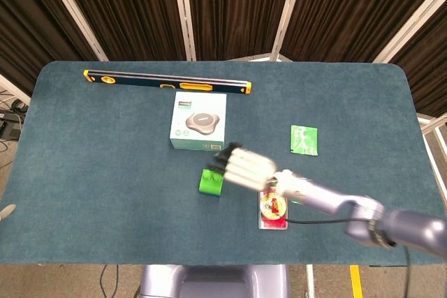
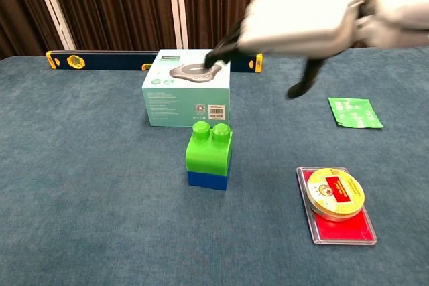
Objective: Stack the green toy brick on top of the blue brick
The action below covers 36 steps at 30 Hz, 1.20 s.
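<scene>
The green toy brick (image 2: 210, 149) stands on top of the blue brick (image 2: 206, 179) near the middle of the table, in front of the teal box. From above, only the green brick (image 1: 211, 181) shows. My right hand (image 2: 298, 15) is raised well above and to the right of the stack, blurred, its fingers spread and holding nothing. In the head view the right hand (image 1: 246, 167) hovers just right of the brick. Only the tip of my left hand is visible, at the left edge of the head view.
A teal box (image 2: 188, 96) with a picture of a round device stands behind the stack. A long level (image 1: 167, 83) lies at the back. A round tin on a red tray (image 2: 337, 203) sits to the right, and a green packet (image 2: 354, 112) further back right.
</scene>
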Each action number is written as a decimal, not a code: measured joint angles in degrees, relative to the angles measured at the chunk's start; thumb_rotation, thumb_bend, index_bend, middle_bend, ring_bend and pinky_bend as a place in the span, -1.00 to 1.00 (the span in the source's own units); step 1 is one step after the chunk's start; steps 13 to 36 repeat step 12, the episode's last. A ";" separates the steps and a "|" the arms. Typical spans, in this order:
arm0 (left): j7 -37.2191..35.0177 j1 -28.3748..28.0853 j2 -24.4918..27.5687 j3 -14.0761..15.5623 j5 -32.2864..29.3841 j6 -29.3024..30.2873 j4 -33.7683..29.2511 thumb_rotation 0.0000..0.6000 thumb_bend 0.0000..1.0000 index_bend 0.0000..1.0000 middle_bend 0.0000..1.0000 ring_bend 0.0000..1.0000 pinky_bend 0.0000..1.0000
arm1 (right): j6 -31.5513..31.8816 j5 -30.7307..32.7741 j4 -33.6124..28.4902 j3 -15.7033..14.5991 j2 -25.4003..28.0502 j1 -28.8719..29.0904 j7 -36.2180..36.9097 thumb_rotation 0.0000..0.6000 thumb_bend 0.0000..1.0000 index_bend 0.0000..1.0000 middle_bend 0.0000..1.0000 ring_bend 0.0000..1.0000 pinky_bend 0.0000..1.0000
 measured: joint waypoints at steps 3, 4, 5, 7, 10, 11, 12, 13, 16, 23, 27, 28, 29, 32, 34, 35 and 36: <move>0.23 1.03 -0.01 0.15 1.80 2.94 -0.23 1.00 -1.00 -1.00 -1.00 -1.00 -1.00 | 5.69 3.46 -2.12 -0.11 2.68 -6.01 -1.81 1.00 -1.00 -0.79 -0.73 -0.57 -0.49; 0.21 1.34 0.00 0.24 2.45 3.68 -0.28 1.00 -1.00 -1.00 -1.00 -1.00 -1.00 | 7.42 4.69 -2.75 -0.16 3.32 -8.00 -2.16 1.00 -1.00 -0.79 -0.77 -0.63 -0.55; 0.14 1.62 0.02 0.34 3.03 4.31 -0.33 1.00 -1.00 -1.00 -1.00 -1.00 -1.00 | 9.65 6.52 -3.56 -0.24 4.11 -10.71 -2.38 1.00 -1.00 -0.79 -0.84 -0.74 -0.65; -0.36 2.09 0.15 0.62 4.17 5.37 -0.43 1.00 -1.00 -1.00 -1.00 -1.00 -1.00 | 13.04 9.33 -4.70 -0.38 5.16 -14.80 -2.14 1.00 -1.00 -0.82 -0.96 -0.95 -0.86; -1.53 2.47 0.41 1.04 5.36 6.17 -0.41 1.00 -1.00 -1.00 -1.00 -1.00 -1.00 | 18.49 13.95 -6.80 -0.61 6.56 -21.50 0.02 1.00 -1.00 -0.92 -1.00 -1.00 -1.00; -1.82 2.49 0.47 1.15 5.52 6.17 -0.39 1.00 -1.00 -1.00 -1.00 -1.00 -1.00 | 20.44 15.85 -7.66 -0.71 6.99 -23.92 1.47 1.00 -1.00 -0.95 -1.00 -1.00 -1.00; -2.22 2.49 0.55 1.29 5.69 6.08 -0.32 1.00 -1.00 -1.00 -1.00 -1.00 -1.00 | 21.78 17.10 -8.22 -0.81 7.26 -25.60 2.70 1.00 -1.00 -0.98 -1.00 -1.00 -1.00; -2.22 2.49 0.55 1.29 5.69 6.08 -0.32 1.00 -1.00 -1.00 -1.00 -1.00 -1.00 | 21.78 17.10 -8.22 -0.81 7.26 -25.60 2.70 1.00 -1.00 -0.98 -1.00 -1.00 -1.00; -2.22 2.49 0.55 1.29 5.69 6.08 -0.32 1.00 -1.00 -1.00 -1.00 -1.00 -1.00 | 21.78 17.10 -8.22 -0.81 7.26 -25.60 2.70 1.00 -1.00 -0.98 -1.00 -1.00 -1.00; -2.22 2.49 0.55 1.29 5.69 6.08 -0.32 1.00 -1.00 -1.00 -1.00 -1.00 -1.00 | 21.78 17.10 -8.22 -0.81 7.26 -25.60 2.70 1.00 -1.00 -0.98 -1.00 -1.00 -1.00; -2.22 2.49 0.55 1.29 5.69 6.08 -0.32 1.00 -1.00 -1.00 -1.00 -1.00 -1.00 | 21.78 17.10 -8.22 -0.81 7.26 -25.60 2.70 1.00 -1.00 -0.98 -1.00 -1.00 -1.00; -2.22 2.49 0.55 1.29 5.69 6.08 -0.32 1.00 -1.00 -1.00 -1.00 -1.00 -1.00 | 21.78 17.10 -8.22 -0.81 7.26 -25.60 2.70 1.00 -1.00 -0.98 -1.00 -1.00 -1.00; -2.22 2.49 0.55 1.29 5.69 6.08 -0.32 1.00 -1.00 -1.00 -1.00 -1.00 -1.00 | 21.78 17.10 -8.22 -0.81 7.26 -25.60 2.70 1.00 -1.00 -0.98 -1.00 -1.00 -1.00; -2.22 2.49 0.55 1.29 5.69 6.08 -0.32 1.00 -1.00 -1.00 -1.00 -1.00 -1.00 | 21.78 17.10 -8.22 -0.81 7.26 -25.60 2.70 1.00 -1.00 -0.98 -1.00 -1.00 -1.00; -2.22 2.49 0.55 1.29 5.69 6.08 -0.32 1.00 -1.00 -1.00 -1.00 -1.00 -1.00 | 21.78 17.10 -8.22 -0.81 7.26 -25.60 2.70 1.00 -1.00 -0.98 -1.00 -1.00 -1.00; -2.22 2.49 0.55 1.29 5.69 6.08 -0.32 1.00 -1.00 -1.00 -1.00 -1.00 -1.00 | 21.78 17.10 -8.22 -0.81 7.26 -25.60 2.70 1.00 -1.00 -0.98 -1.00 -1.00 -1.00; -2.22 2.49 0.55 1.29 5.69 6.08 -0.32 1.00 -1.00 -1.00 -1.00 -1.00 -1.00 | 21.78 17.10 -8.22 -0.81 7.26 -25.60 2.70 1.00 -1.00 -0.98 -1.00 -1.00 -1.00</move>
